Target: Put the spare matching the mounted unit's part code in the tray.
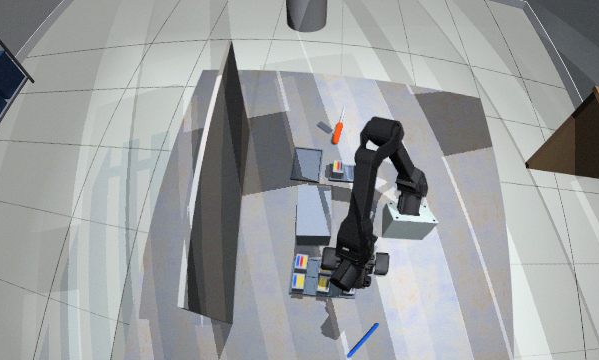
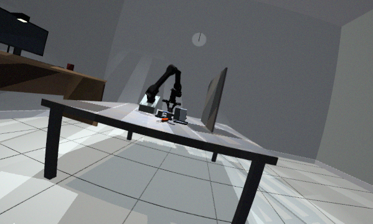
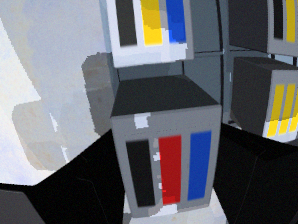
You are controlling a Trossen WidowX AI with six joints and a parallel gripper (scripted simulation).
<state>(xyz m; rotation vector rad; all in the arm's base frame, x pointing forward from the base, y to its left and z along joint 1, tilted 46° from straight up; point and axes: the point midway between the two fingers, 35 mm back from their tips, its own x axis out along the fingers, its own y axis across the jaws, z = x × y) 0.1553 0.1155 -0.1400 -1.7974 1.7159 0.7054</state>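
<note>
- The hand was down over the rack of spares at about 6 o'clock on the bench, its fingers pinched on the block with black, red and blue stripes.
- In the wrist view that block sat dead centre between the dark fingers, which flanked it on both sides; it looked to be gripped by its side faces so the striped label stayed in sight.
- The block appeared to be already lifted a little, up out of its slot in the rack, though I couldn't tell for sure.
- Just past it, at 12 o'clock in the wrist view, sat a neighbour striped black, yellow and blue, and off at 3 o'clock two more with yellow stripes. They were packed close, so a straight-up lift seemed the safe way out.
- The tray lay flat near the middle of the bench, at roughly 12 o'clock from the rack, with nothing in it that I could see.
- Between rack and tray stood the tall grey box, likely the mounted unit; its back faced the big upright panel, which may have been there to mirror the code.
- Another small striped block sat just beside the tray.
- An orange screwdriver and a blue stick lay well apart from the work.
</note>
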